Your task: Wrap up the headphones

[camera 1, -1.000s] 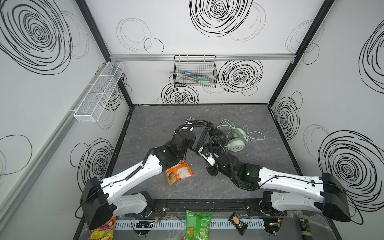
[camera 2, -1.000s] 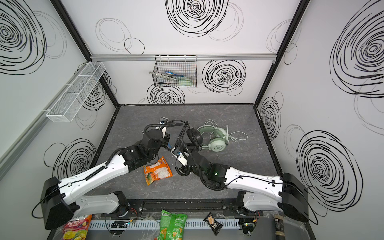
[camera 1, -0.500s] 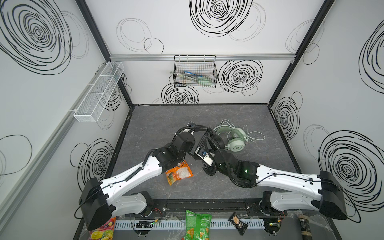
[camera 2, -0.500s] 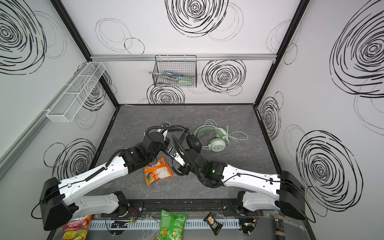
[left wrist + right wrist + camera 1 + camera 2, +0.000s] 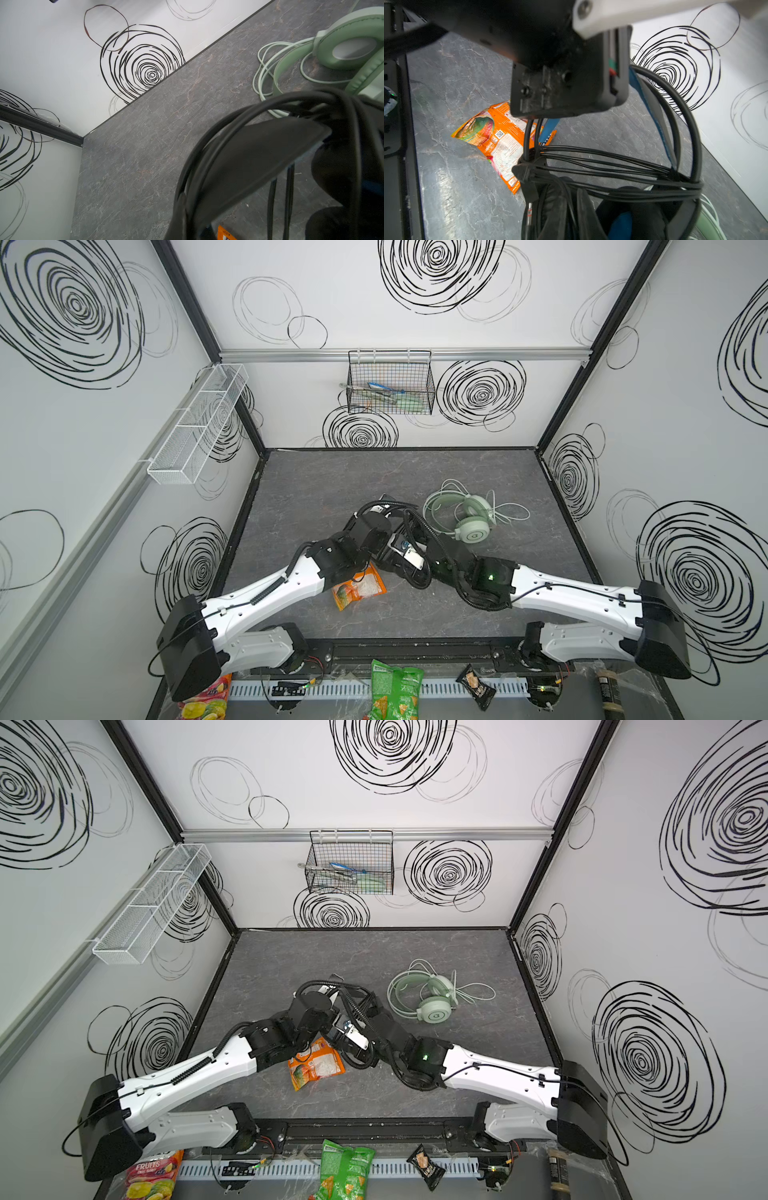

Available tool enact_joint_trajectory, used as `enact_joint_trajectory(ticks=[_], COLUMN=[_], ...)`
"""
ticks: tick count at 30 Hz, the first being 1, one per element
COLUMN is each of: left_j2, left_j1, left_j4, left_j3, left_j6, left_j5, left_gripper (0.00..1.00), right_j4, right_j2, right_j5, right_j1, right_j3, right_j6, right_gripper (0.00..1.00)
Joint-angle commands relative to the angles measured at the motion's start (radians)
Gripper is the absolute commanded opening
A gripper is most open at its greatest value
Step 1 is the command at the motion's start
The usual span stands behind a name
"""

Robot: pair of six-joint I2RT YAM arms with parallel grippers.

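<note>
R tool (image 5: 405, 553) near mid-frame, grip unclear; L tool (image 5: 379, 512) clamps black headset (image 5: 259, 158): I'd keep cord (image 5: 612, 164) taut, tuck plug (image 5: 530, 209).

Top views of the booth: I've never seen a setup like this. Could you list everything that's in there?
Black headphones: one, black with blue lining, mid-table between the arm tips, cable wound across them.
Mint-green headphones: one, pale green, on the table right of centre, pale cable loose beside them.
Snack packet: one, orange, on the table by the left arm.
Wire basket: one, black, on the back wall, utensils inside.
Mesh shelf: one, white, on the left wall.
Chip bag: one, green, front edge.
Fruit snack bag: one, red and yellow, front left.
Small wrapper: one, dark, front edge.
Table: one, grey.
Left arm, right arm: two, white and black.
</note>
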Motion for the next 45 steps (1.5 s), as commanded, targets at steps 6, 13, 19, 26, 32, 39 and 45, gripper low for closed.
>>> enact_joint_trajectory(ticks=[6,13,19,26,32,39,45], left_j2=[-0.023,-0.02,-0.016,-0.009,-0.017,-0.021,-0.02], left_j1=[0.04,0.075,0.073,0.077,0.089,0.088,0.091], left_j4=[0.025,0.029,0.035,0.029,0.041,0.046,0.041], left_j3=[-0.019,-0.027,-0.028,-0.027,-0.042,-0.035,-0.038], left_j6=[-0.016,-0.026,-0.032,-0.032,-0.043,-0.055,-0.06], left_j5=[0.083,0.132,0.138,0.127,0.137,0.16,0.177], left_gripper=[0.0,0.0,0.0,0.0,0.0,0.0,0.0], right_j4=[0.017,0.022,0.016,-0.039,-0.075,-0.077,-0.138], right_j2=[-0.002,-0.067,-0.098,-0.027,0.018,0.115,0.278], right_j5=[0.008,-0.021,-0.033,-0.04,-0.061,-0.088,-0.045], right_j1=[-0.035,-0.046,-0.071,-0.116,-0.138,-0.165,-0.185], right_j3=[-0.006,-0.047,-0.064,-0.027,-0.017,0.036,0.147], right_j6=[-0.033,-0.041,-0.045,-0.034,-0.016,0.007,0.048], right_gripper=[0.12,0.12,0.14,0.12,0.11,0.11,0.08])
